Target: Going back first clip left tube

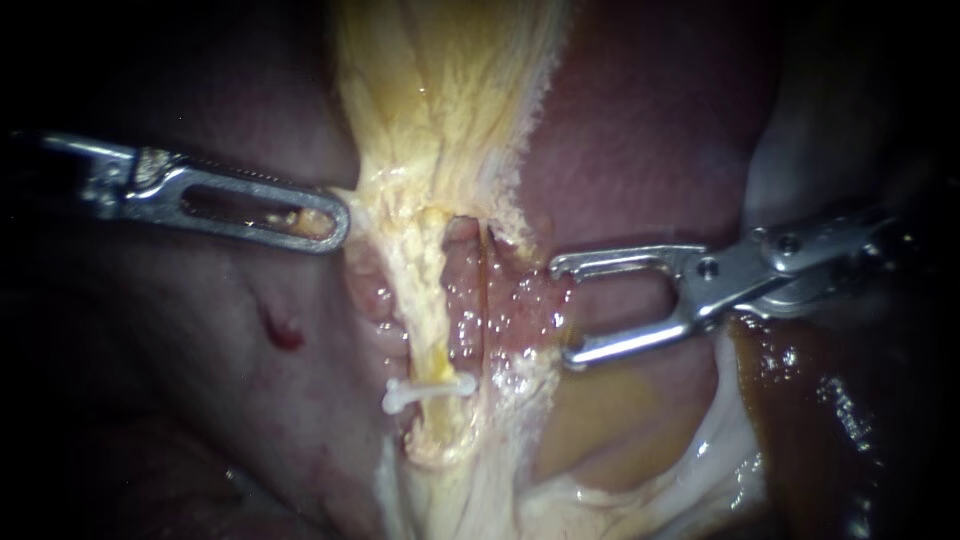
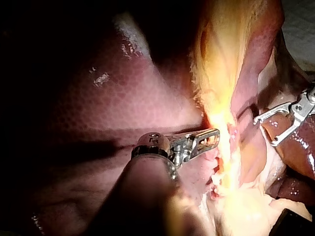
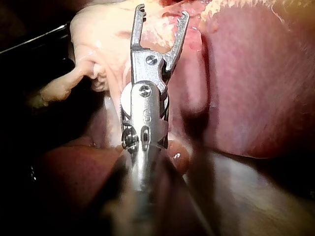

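In the endoscope view, my left instrument [image 1: 332, 220] is a flat steel piece with a long window and a toothed edge. Its jaws are clamped on the left edge of the yellow tissue [image 1: 450, 100], a stringy, fatty sheet that runs from far to near. A crumb of yellow shows through the window. The left tube [image 1: 428, 290] is a pale yellow strand, and the white plastic clip [image 1: 430, 392] sits across its near end. My right instrument [image 1: 562, 312] has polished, hook-tipped jaws. They stand wide apart and empty, just right of the wet pink tissue beside the tube. Smooth dark-red liver [image 1: 640, 130] lies on both sides.

In the left wrist view, my left instrument [image 2: 209, 139] meets the glaring yellow tissue [image 2: 221, 49], with its jaws together on the tissue. My right instrument [image 2: 266, 132] gapes on the far side of the tissue. A patch of pale surface [image 2: 300, 24] shows past the liver [image 2: 123, 98].

In the right wrist view, my right instrument [image 3: 162, 12] holds its jaws spread ahead of creamy, lumpy tissue, with glossy liver [image 3: 256, 88] beside it.
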You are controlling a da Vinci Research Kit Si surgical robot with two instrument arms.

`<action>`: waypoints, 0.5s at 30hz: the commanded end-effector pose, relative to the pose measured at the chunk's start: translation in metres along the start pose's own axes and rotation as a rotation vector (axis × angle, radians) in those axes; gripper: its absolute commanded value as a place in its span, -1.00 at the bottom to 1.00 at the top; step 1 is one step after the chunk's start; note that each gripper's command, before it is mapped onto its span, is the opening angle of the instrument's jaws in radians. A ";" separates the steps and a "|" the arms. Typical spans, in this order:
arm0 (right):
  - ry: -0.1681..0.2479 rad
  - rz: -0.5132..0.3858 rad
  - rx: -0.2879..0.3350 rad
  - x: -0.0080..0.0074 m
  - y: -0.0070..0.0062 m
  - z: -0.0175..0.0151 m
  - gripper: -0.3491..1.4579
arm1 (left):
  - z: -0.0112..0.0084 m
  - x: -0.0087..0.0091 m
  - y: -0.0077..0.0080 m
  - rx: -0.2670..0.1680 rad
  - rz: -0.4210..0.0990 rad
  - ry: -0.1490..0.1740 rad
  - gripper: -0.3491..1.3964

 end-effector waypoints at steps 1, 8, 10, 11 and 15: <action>0.001 0.002 -0.002 0.0001 0.0001 -0.0002 -0.06 | 0.0000 0.0000 0.0000 0.000 0.000 0.000 -1.00; 0.000 -0.002 -0.004 0.0001 0.0002 -0.0007 -0.06 | 0.0000 0.0000 0.0000 0.000 0.000 0.000 -1.00; 0.000 -0.002 -0.007 0.0001 0.0001 -0.0007 -0.06 | 0.0001 0.0001 0.0000 -0.001 0.001 -0.001 -1.00; 0.000 -0.002 -0.007 0.0001 0.0001 -0.0007 -0.06 | 0.0003 0.0002 0.0001 -0.004 0.002 -0.003 -1.00; 0.000 -0.002 -0.007 0.0001 0.0000 -0.0009 -0.06 | 0.0014 0.0009 0.0003 -0.002 0.006 -0.002 -1.00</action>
